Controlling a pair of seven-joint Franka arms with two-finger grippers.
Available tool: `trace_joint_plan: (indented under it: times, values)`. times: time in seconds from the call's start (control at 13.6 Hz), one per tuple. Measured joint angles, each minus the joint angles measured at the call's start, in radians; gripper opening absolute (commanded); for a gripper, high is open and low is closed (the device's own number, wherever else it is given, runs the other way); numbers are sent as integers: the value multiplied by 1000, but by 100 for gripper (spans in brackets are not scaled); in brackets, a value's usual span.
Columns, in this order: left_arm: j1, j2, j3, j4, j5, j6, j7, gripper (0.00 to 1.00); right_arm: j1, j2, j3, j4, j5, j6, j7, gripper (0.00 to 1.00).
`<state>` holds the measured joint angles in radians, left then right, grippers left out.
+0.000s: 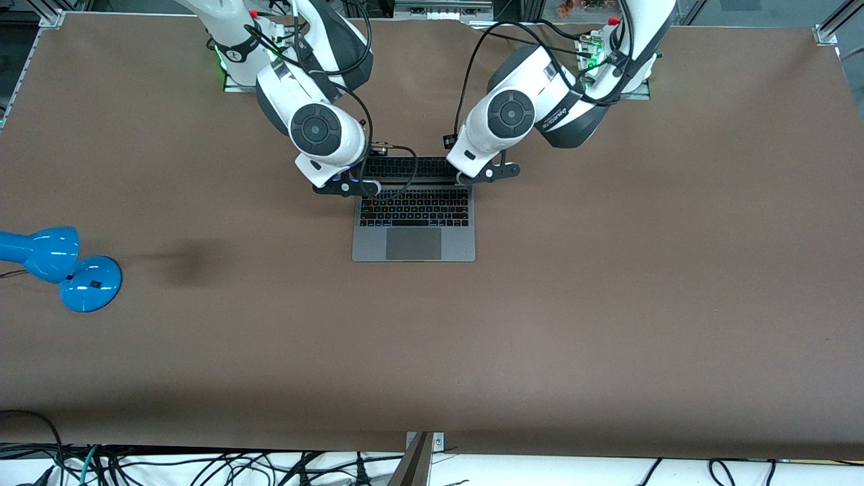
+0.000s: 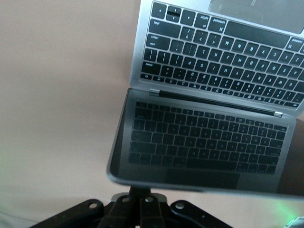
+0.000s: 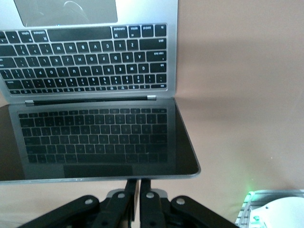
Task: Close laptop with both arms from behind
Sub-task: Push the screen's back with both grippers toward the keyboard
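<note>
Reaching over the back of the laptop (image 1: 413,226), I have both grippers at its raised lid, one near each upper corner. It sits open in the middle of the table (image 1: 607,304), keyboard toward the front camera, hinge toward my bases. My right gripper (image 3: 138,183) is at the lid's top edge on the right arm's end; its two fingers (image 3: 144,186) are pressed together, tips right at the edge. My left gripper (image 2: 139,190) mirrors it at the other corner, fingers (image 2: 137,191) likewise pressed together and holding nothing.

By my judgement the closing has barely begun: the screen stands well open, tilted enough that the keys reflect in the glass. Everything is left to do, namely pushing the lid forward and down until it meets the base.

The body is smooth, matte grey-silver metal, thin and flat with rounded corners. The keys are black with faint backlit lettering; the trackpad is a wide plain rectangle. The screen is dark, glossy glass. The table covering is a dull brown, felt-like sheet. A shiny blue lamp (image 1: 64,266) with a rounded base rests well apart, at the right arm's end of the table.
</note>
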<state>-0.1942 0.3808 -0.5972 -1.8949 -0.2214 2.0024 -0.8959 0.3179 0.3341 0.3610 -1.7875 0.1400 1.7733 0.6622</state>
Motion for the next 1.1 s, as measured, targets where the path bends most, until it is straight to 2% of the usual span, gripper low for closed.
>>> trace_joint_plan:
  times: [1.1]
  values:
    - [0, 37, 3, 8, 29, 35, -3, 0, -33, 27, -4, 0, -21, 105, -55, 8]
